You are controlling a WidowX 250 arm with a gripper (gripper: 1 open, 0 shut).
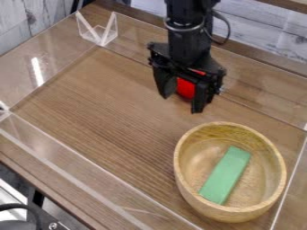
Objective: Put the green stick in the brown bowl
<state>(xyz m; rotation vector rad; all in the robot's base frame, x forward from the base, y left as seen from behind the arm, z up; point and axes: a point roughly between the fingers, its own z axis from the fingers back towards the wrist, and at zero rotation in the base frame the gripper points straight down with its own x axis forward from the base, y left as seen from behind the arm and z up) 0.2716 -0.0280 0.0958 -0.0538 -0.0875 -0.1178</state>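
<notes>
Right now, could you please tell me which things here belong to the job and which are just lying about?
Job:
- green stick, lying inside the bowl
- brown bowl

Lying about:
- red ball, on the table between the open jaws of the gripper

Green stick (225, 175) lt green; brown bowl (232, 171) lt-brown w/ grain; ball (186, 87) red; claw (186, 91) blk; tabletop (102, 108) dk woodgrain.

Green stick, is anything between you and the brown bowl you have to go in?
Nothing is in the way: the green stick already lies inside the brown bowl. The open gripper is apart from it, around the red ball.
</notes>
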